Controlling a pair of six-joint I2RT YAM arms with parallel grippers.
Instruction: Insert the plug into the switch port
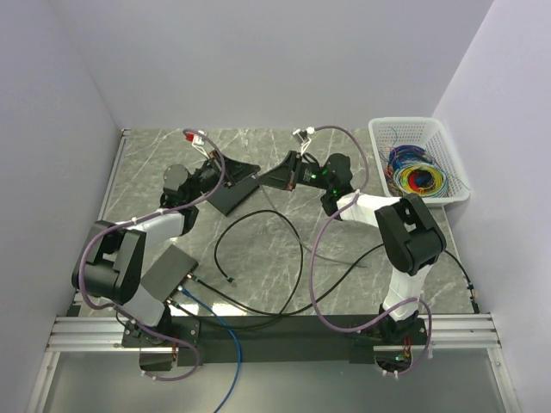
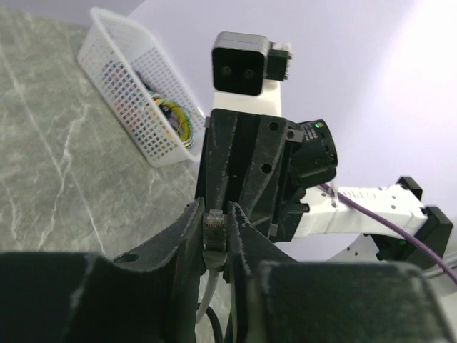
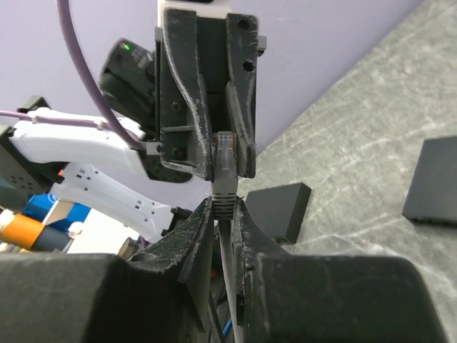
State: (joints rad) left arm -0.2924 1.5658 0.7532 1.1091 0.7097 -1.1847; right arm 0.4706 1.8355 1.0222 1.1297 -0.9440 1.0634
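The gray marble tabletop [image 1: 155, 151] carries a white basket [image 1: 409, 121] of coloured wires [image 1: 419, 178], well apart from the right jaws on their outer side. A dark switch [image 1: 168, 271] lies flat on the tabletop, well apart from both jaws and nearer to the bases. The two pairs of jaws meet tip to tip above the tabletop. The left jaws are almost closed and pinch the clear plug [image 3: 225, 151]. The right jaws are almost closed on its gray boot [image 3: 223, 189], just behind the left tips.
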